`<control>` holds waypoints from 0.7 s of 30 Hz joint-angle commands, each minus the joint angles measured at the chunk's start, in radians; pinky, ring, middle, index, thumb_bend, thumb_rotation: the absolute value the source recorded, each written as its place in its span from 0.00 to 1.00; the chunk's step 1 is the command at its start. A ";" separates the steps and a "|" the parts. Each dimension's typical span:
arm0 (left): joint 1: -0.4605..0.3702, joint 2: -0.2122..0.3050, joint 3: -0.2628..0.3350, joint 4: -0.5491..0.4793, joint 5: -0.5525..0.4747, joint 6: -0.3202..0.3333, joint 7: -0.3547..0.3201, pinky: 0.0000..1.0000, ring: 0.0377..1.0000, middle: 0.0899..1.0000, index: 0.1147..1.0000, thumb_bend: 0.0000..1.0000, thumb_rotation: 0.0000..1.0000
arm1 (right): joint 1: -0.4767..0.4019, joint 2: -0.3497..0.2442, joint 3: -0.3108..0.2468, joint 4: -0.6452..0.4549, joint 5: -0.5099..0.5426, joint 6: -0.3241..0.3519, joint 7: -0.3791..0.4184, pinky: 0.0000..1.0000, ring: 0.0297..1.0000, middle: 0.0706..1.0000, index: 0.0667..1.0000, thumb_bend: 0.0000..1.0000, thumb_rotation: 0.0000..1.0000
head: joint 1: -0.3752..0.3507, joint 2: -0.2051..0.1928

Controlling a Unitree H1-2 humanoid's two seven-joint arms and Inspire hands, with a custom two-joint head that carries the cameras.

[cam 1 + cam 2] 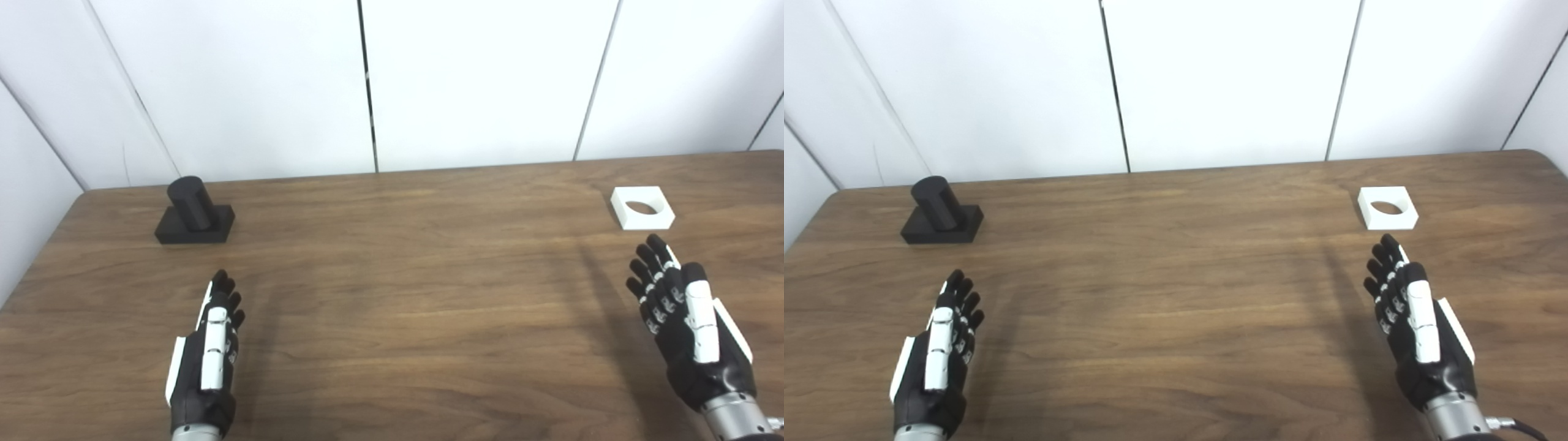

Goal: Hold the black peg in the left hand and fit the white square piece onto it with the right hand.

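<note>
While nothing is being held at the moment, both hands are over the wooden table [392,318] with fingers stretched out and empty. Starting on the left, the black peg [195,211] stands upright on its square base, up ahead of the left hand [205,361] and a bit to its left, well apart from it. That left hand sits edge-on with its fingers straight and loosely together, pointing toward the back wall [478,79], gripping nothing. Over on the far side, the right hand [686,324] is opened up too, fingers slightly fanned. The white square piece [642,208] with its round hole lies flat just beyond those fingertips, near but not touching.
</note>
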 commanded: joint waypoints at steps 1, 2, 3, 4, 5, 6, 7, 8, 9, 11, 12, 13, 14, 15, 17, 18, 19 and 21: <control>0.053 0.061 0.000 -0.035 -0.006 -0.030 -0.004 1.00 1.00 1.00 1.00 0.57 0.91 | -0.025 -0.010 -0.005 -0.022 0.013 -0.036 0.003 1.00 1.00 1.00 1.00 0.55 1.00 | -0.002 0.002; 0.054 0.062 0.000 -0.035 -0.005 -0.032 -0.004 1.00 1.00 1.00 1.00 0.57 0.91 | -0.025 -0.009 -0.004 -0.022 0.015 -0.035 0.003 1.00 1.00 1.00 1.00 0.55 1.00 | -0.004 0.000; 0.054 0.062 -0.001 -0.035 -0.004 -0.032 -0.005 1.00 1.00 1.00 1.00 0.57 0.91 | -0.027 -0.007 -0.004 -0.022 0.016 -0.034 0.002 1.00 1.00 1.00 1.00 0.55 1.00 | -0.004 0.000; 0.055 0.062 -0.001 -0.035 -0.004 -0.031 -0.005 1.00 1.00 1.00 1.00 0.57 0.91 | -0.029 -0.005 -0.003 -0.022 0.019 -0.032 0.001 1.00 1.00 1.00 1.00 0.55 1.00 | -0.004 0.000; 0.054 0.062 -0.001 -0.035 -0.005 -0.031 -0.005 1.00 1.00 1.00 1.00 0.57 0.91 | -0.030 -0.003 -0.003 -0.022 0.021 -0.030 0.000 1.00 1.00 1.00 1.00 0.56 1.00 | -0.003 -0.001; 0.054 0.062 -0.001 -0.034 -0.005 -0.032 -0.005 1.00 1.00 1.00 1.00 0.57 0.91 | -0.031 -0.001 -0.003 -0.022 0.023 -0.029 -0.001 1.00 1.00 1.00 1.00 0.56 1.00 | -0.003 -0.001; 0.054 0.062 -0.001 -0.034 -0.005 -0.033 -0.005 1.00 1.00 1.00 1.00 0.57 0.91 | -0.032 0.000 -0.003 -0.022 0.025 -0.029 -0.001 1.00 1.00 1.00 1.00 0.56 1.00 | -0.002 -0.001; 0.053 0.062 -0.001 -0.033 -0.003 -0.031 -0.004 1.00 1.00 1.00 1.00 0.57 0.91 | -0.034 0.001 -0.003 -0.022 0.025 -0.027 -0.003 1.00 1.00 1.00 1.00 0.56 1.00 | -0.001 -0.002; 0.052 0.062 -0.001 -0.033 -0.001 -0.030 -0.003 1.00 1.00 1.00 1.00 0.56 0.91 | -0.035 0.001 -0.003 -0.023 0.025 -0.025 -0.004 1.00 1.00 1.00 1.00 0.56 1.00 | 0.000 -0.002; 0.050 0.062 -0.001 -0.036 -0.001 -0.018 -0.002 1.00 1.00 1.00 1.00 0.55 0.90 | -0.039 0.001 -0.003 -0.023 0.023 -0.023 -0.006 1.00 1.00 1.00 1.00 0.56 1.00 | 0.002 -0.002; 0.050 0.064 -0.003 -0.036 0.004 -0.014 -0.003 1.00 1.00 1.00 1.00 0.55 0.89 | -0.040 0.000 -0.002 -0.023 0.022 -0.024 -0.005 1.00 1.00 1.00 1.00 0.56 1.00 | 0.002 -0.001; 0.048 0.068 -0.006 -0.036 0.008 -0.012 -0.005 1.00 1.00 1.00 1.00 0.56 0.87 | -0.042 -0.001 -0.002 -0.023 0.022 -0.023 -0.005 1.00 1.00 1.00 1.00 0.56 1.00 | 0.002 0.000; 0.048 0.074 -0.008 -0.035 0.011 -0.012 -0.010 1.00 1.00 1.00 1.00 0.56 0.84 | -0.043 -0.002 -0.003 -0.023 0.022 -0.022 -0.005 1.00 1.00 1.00 1.00 0.56 1.00 | 0.003 -0.001; 0.047 0.079 -0.011 -0.034 0.012 -0.012 -0.014 1.00 1.00 1.00 1.00 0.56 0.81 | -0.044 -0.002 -0.003 -0.024 0.023 -0.021 -0.005 1.00 1.00 1.00 1.00 0.56 1.00 | 0.004 -0.001; 0.047 0.082 -0.012 -0.034 0.013 -0.011 -0.019 1.00 1.00 1.00 1.00 0.54 0.73 | -0.044 -0.004 -0.004 -0.025 0.024 -0.018 -0.004 1.00 1.00 1.00 1.00 0.56 1.00 | 0.008 -0.001; 0.046 0.081 -0.012 -0.037 0.016 -0.005 -0.018 1.00 1.00 1.00 1.00 0.54 0.71 | -0.043 -0.006 -0.004 -0.024 0.026 -0.017 -0.002 1.00 1.00 1.00 1.00 0.56 1.00 | 0.011 -0.003; 0.045 0.079 -0.012 -0.040 0.027 0.000 -0.014 1.00 1.00 1.00 1.00 0.54 0.66 | -0.042 -0.008 -0.005 -0.023 0.029 -0.017 0.000 1.00 1.00 1.00 1.00 0.55 1.00 | 0.014 -0.003; 0.038 0.078 0.002 -0.048 0.048 0.001 0.002 1.00 1.00 1.00 1.00 0.58 0.50 | -0.041 -0.012 -0.006 -0.021 0.032 -0.022 0.005 1.00 1.00 1.00 1.00 0.55 1.00 | 0.018 -0.003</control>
